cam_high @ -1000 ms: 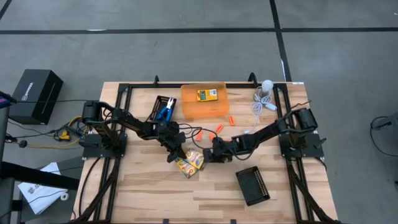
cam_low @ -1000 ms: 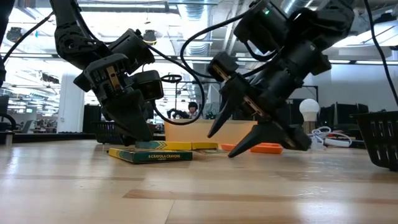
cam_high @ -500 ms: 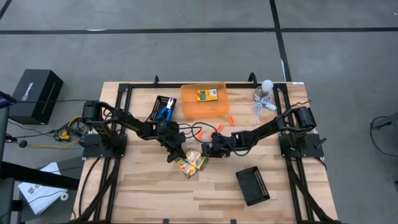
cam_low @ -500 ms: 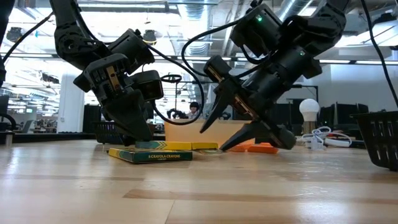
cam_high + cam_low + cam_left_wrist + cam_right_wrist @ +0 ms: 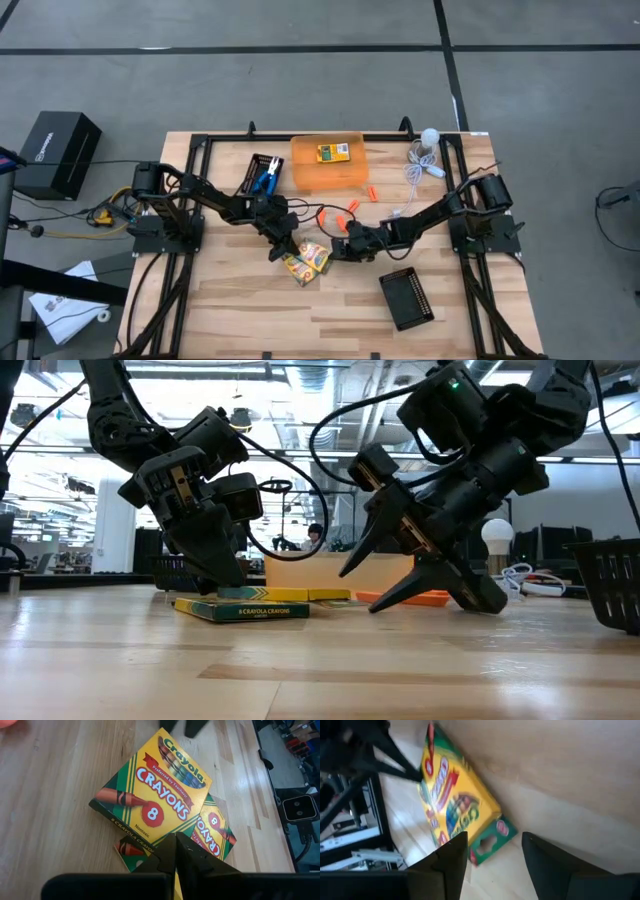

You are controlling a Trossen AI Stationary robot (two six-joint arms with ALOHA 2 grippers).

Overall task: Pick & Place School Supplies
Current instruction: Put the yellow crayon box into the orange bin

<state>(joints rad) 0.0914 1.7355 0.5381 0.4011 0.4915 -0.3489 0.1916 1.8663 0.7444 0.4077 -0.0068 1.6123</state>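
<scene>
Yellow-and-green crayon boxes (image 5: 306, 262) are stacked on the wooden surface (image 5: 240, 300). The left hand (image 5: 281, 249), fully closed and holding nothing, is pressed onto them. The right hand (image 5: 341, 247), parted and unladen, is poised just beside the boxes.

Glossy cardboard crayon boxes (image 5: 165, 795), matt pale wood table (image 5: 240, 310)
</scene>
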